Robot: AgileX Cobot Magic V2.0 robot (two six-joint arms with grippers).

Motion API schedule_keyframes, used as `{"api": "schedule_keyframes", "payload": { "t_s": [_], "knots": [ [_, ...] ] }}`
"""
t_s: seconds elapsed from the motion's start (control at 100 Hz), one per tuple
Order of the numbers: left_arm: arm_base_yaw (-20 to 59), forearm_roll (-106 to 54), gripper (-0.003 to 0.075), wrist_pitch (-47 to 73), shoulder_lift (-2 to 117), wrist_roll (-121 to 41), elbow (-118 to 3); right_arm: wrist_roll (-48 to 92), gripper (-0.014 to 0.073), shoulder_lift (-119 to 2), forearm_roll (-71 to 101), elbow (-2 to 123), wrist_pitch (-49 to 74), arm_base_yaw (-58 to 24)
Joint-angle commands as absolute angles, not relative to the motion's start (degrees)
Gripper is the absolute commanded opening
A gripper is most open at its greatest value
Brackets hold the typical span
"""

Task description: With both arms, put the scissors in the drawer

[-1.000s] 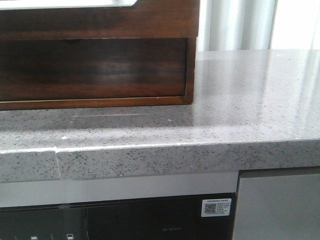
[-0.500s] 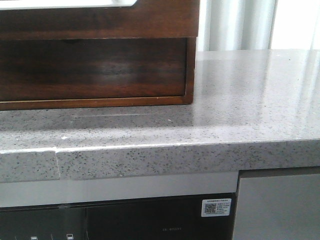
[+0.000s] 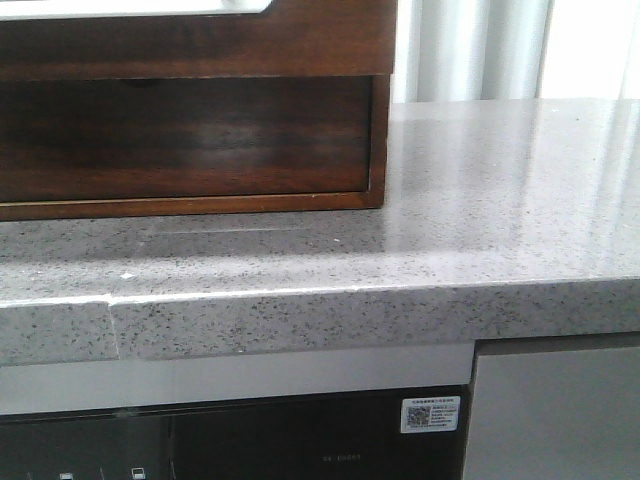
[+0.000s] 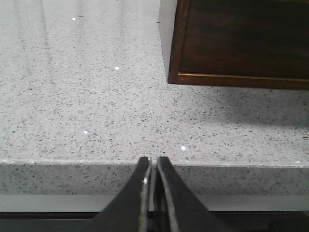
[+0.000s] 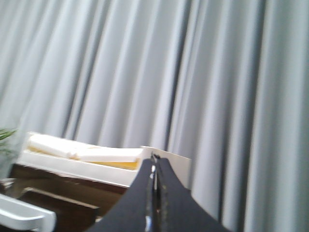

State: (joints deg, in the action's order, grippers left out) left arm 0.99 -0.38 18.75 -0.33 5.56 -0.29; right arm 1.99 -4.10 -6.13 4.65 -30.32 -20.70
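Hovering just off the front edge of the speckled grey tabletop [image 4: 96, 96], the left gripper [image 4: 153, 166] has its dark fingers [image 4: 140, 193] pressed nearly together, with only a thin slit between them and nothing pinched. Beyond that edge the stone lies bare up to the corner of a dark wooden cabinet [image 4: 241, 43] standing on the tabletop; its lower face is a flat brown panel with a lighter border, possibly a drawer front, though that cannot be told for sure.

From the front, the same cabinet [image 3: 190, 130] sits at the left on the tabletop [image 3: 480, 220], its panel flush with the frame, and the stone to its right is bare. Below the slab are a dark appliance front with a white label [image 3: 430, 413] and a pale door.

The right gripper [image 5: 153, 169] is raised and aimed toward the grey curtains [image 5: 193, 72], its fingers [image 5: 164, 203] closed tight on nothing, with a white tray [image 5: 96, 157] atop the dark wood below it.

No scissors can be made out. With both pairs of fingers empty and the panel shut, the scene fits either scissors lying already inside behind a closed front, or scissors lying somewhere outside these views with the whole carry left to do; the pictures do not settle which.
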Motion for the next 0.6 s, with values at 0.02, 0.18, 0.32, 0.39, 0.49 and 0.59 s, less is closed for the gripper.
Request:
{"api": "schedule_keyframes", "payload": {
  "t_s": [0.02,0.18,0.32,0.39,0.49,0.59],
  "knots": [
    [0.89,-1.09,-0.0020,16.26,-2.21,5.97,0.96,-6.78,-0.0066,-4.75,-6.51,5.57,-29.65,-13.47],
    [0.89,-1.09,-0.0020,16.26,-2.21,5.97,0.96,-9.61,-0.0066,-4.75,-6.51,5.57,-11.94,-6.39],
    [0.89,-1.09,-0.0020,16.26,-2.21,5.97,0.96,-9.61,-0.0066,-4.47,-6.25,5.40,-0.72,-2.24],
    [0.89,-1.09,-0.0020,16.26,-2.21,5.97,0.96,-9.61,-0.0066,-3.76,-6.12,3.97,0.00,-0.62],
    [0.89,-1.09,-0.0020,16.26,-2.21,5.97,0.96,-9.61,-0.0066,-2.89,-3.86,0.61,-1.77,1.43],
    [0.89,-1.09,-0.0020,16.26,-2.21,5.97,0.96,-9.89,-0.0066,-1.44,-3.41,-2.59,-2.60,1.72]
  ]
}}
